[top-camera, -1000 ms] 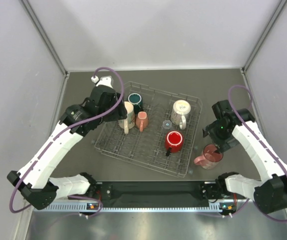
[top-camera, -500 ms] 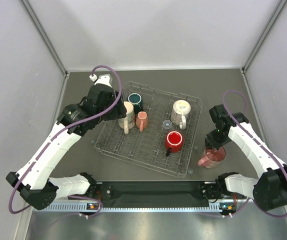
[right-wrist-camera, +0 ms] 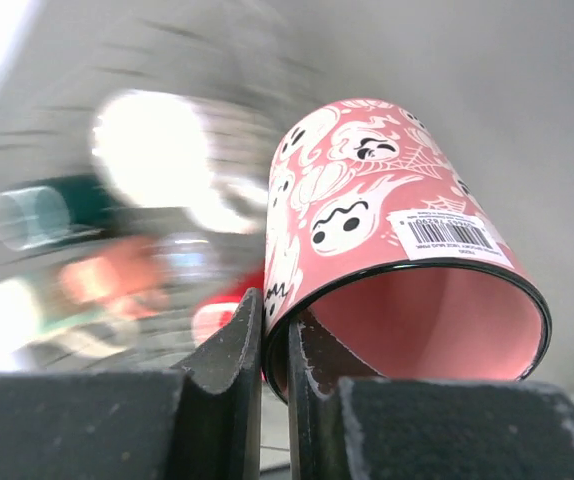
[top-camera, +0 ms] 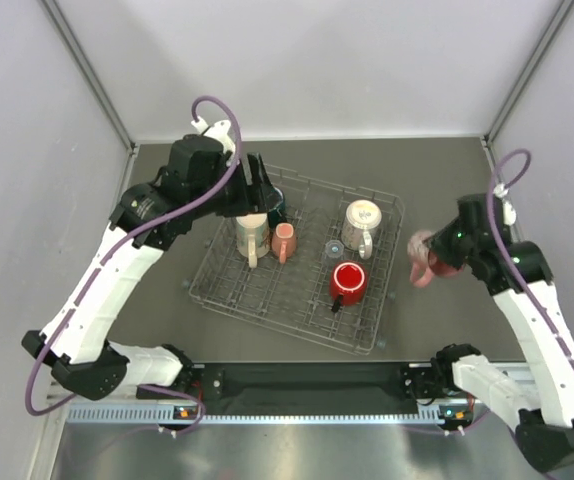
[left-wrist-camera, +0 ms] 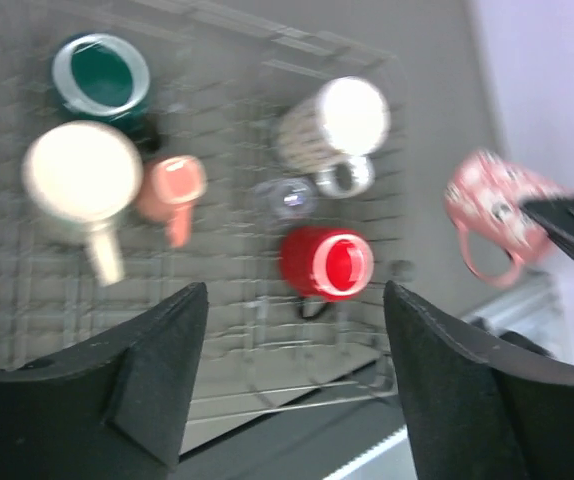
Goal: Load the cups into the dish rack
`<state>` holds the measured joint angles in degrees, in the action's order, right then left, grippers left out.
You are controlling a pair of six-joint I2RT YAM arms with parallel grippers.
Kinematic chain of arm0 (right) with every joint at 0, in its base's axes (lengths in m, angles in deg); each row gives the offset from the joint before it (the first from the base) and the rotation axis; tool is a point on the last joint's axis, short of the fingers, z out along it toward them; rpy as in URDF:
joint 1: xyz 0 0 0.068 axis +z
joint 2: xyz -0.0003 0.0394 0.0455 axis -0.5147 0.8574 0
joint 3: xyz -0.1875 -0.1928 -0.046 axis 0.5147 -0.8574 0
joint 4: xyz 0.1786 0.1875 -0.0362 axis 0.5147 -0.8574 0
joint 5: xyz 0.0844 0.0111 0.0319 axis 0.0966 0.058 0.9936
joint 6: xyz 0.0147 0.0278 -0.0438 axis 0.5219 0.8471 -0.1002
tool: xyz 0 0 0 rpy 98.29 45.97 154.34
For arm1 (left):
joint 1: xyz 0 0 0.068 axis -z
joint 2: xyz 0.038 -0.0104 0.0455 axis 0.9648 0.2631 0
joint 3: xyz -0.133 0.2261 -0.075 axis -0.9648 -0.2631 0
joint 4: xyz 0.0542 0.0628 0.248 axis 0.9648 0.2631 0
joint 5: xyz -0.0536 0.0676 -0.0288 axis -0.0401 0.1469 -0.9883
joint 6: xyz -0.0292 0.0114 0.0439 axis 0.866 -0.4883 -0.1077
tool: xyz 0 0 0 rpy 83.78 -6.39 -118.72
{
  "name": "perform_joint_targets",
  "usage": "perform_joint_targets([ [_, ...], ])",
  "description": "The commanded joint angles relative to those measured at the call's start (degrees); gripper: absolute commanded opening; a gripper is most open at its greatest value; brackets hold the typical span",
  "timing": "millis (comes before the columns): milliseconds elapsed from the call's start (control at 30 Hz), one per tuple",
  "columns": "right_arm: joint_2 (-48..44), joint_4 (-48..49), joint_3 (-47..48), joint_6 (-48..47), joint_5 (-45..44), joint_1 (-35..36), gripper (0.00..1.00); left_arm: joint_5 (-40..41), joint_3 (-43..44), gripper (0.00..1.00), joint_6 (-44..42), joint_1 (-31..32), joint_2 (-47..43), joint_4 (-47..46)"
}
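One pink mug (top-camera: 422,262) hangs tilted just right of the dish rack (top-camera: 267,300), off the bench (top-camera: 437,170) — its wall pinched in the right end effector (right-wrist-camera: 275,335). The left end effector (top-camera: 258,188) hovers wide open and empty over the rack's far-left part.

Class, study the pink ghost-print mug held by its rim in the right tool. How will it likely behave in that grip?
The pink mug is probably rigid: its wall shows no bend where the right tool pinches it. Its glossy surface may be slippery, so a one-wall pinch could let it pivot. It looks empty, so likely fairly light.
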<state>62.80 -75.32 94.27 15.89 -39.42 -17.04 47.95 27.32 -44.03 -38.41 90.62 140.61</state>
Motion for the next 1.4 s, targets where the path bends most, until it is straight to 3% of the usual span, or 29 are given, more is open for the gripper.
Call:
perform_joint_targets([
  [0, -3.21, 20.37, 8.43, -11.54, 8.03, -1.10, 0.00, -12.26, 4.85, 0.77, 1.39, -1.18, 1.39, -5.99],
  [167, 1.01, 37.24, 12.23, -9.91, 26.84, -1.45, 0.00, -22.37, 3.02, 0.79, 5.60, -2.58, 1.92, -15.20],
  [200, 1.02, 45.53, 11.18, -8.23, 30.34, -1.37, 0.00, -24.65, 2.49, 0.79, 6.22, -2.59, 1.92, -16.62],
  [300, 1.45, 61.72, 8.55, -0.59, 33.36, -1.36, 0.00, -27.91, 1.08, 0.79, 7.63, -2.85, 1.57, -21.10],
  [367, 2.85, 65.99, 8.54, 5.28, 34.07, -1.37, 0.00, -29.06, 0.03, 0.79, 8.86, -2.85, 1.31, -23.39],
  [567, 7.25, 90.77, 1.16, 25.32, 35.30, 0.57, 0.00, -33.19, -2.09, 0.79, 12.38, -2.94, 2.09, -30.87],
  [1000, 14.54, 110.46, 0.45, 34.06, 36.88, 6.80, 0.00, -35.83, -1.91, 0.79, 14.75, -2.85, 5.34, -32.54],
  [1367, 20.35, 119.79, 0.80, 36.17, 36.97, 13.75, 0.00, -35.66, -1.03, 0.76, 18.80, -3.38, 5.79, -37.46],
])
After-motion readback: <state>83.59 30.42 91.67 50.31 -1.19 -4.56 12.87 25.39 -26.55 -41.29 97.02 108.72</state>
